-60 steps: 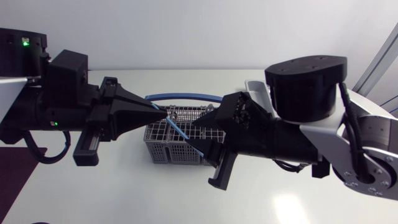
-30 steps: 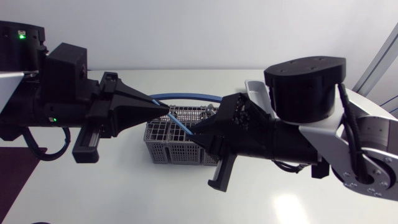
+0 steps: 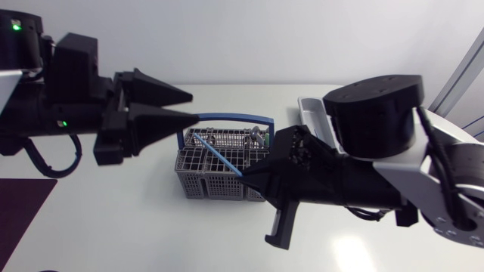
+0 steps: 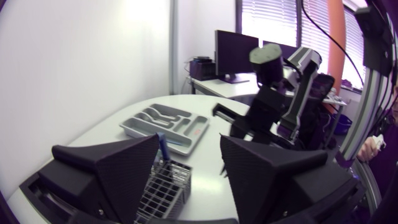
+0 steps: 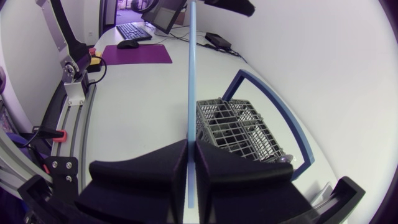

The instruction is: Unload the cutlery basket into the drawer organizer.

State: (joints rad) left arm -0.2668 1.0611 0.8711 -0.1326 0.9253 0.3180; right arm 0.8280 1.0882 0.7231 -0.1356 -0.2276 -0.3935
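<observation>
Item: blue utensil (image 3: 219,156). I judge it thin, light, stiff and probably slick.
Location: over the basket (image 3: 204,185), pinched at one end by my right gripper (image 3: 246,175); a firm end grip suits it.
My left gripper (image 3: 190,107): jaws spread, empty.

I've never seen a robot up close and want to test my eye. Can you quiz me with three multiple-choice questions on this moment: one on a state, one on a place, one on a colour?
1. The left pincer is:
A. shut on a spoon
B. open and empty
C. shut on a cup

2. The thin blue stick is:
A. in the left pincer
B. flat on the floor
C. in the right pincer, above the basket

3. The basket's handle is:
A. blue
B. red
C. yellow

Answers:
1 B: its fingers stand apart with nothing between them.
2 C: the right wrist view shows both fingers pressing the stick from two sides.
3 A: the arch over the grey basket is plainly blue.
</observation>
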